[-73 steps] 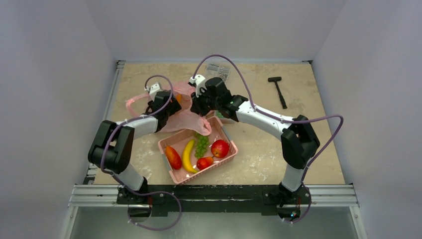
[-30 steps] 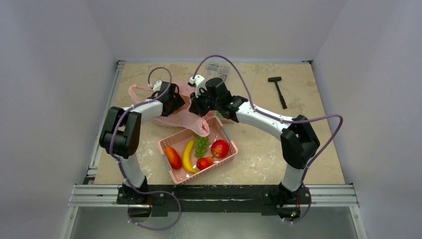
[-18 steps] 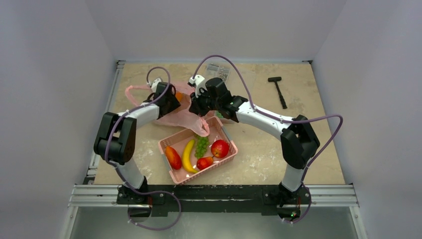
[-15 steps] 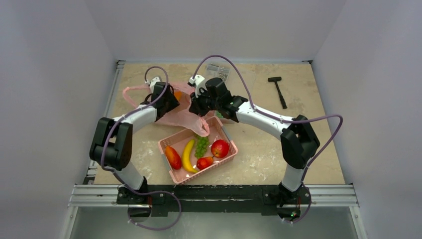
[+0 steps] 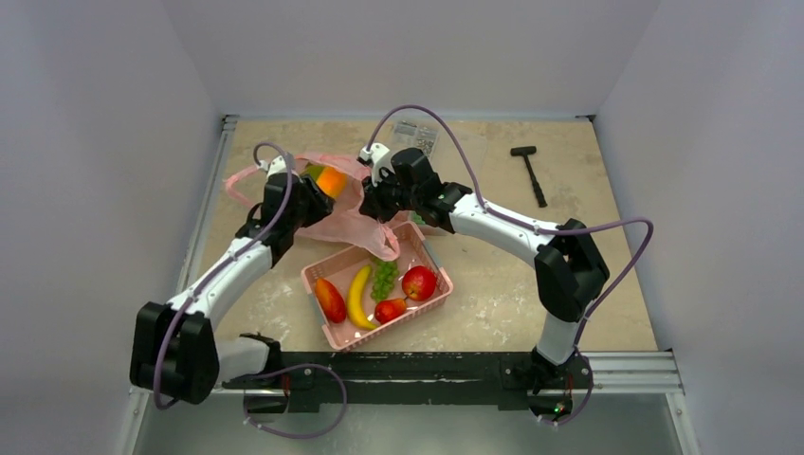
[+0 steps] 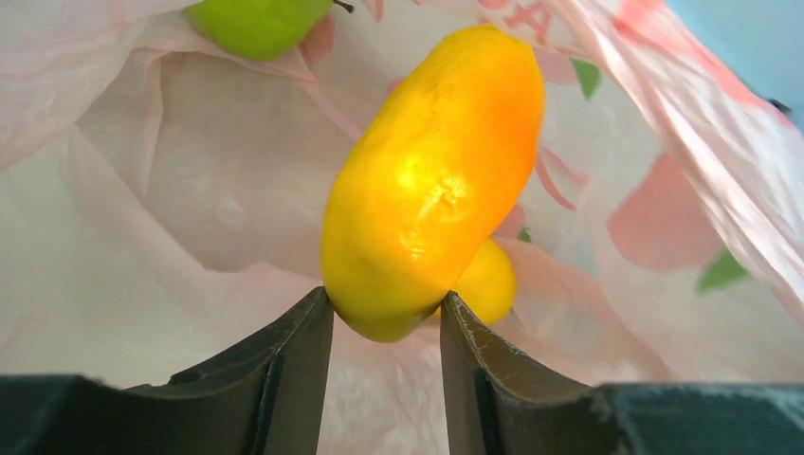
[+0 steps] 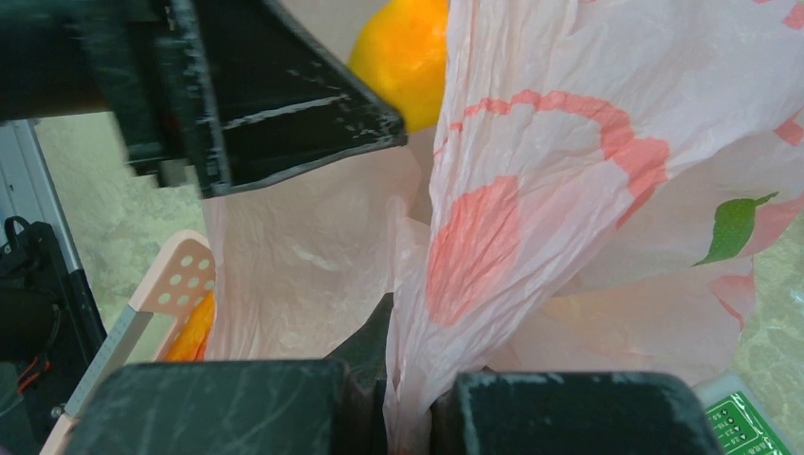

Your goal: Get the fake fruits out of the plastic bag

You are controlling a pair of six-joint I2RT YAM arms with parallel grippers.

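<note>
LEFT: your left gripper (image 6: 384, 318) clamps the yellow-orange fruit (image 6: 436, 180) over the plastic bag (image 7: 569, 190) | RIGHT: your right gripper (image 7: 408, 403) pinches a fold of that bag

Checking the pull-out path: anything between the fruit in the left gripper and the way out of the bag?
Nothing visible covers it. The yellow-orange fruit sits in the left gripper, uncovered from above in the top view. Film of the plastic bag lies behind and beside it, pinched by the right gripper.
</note>
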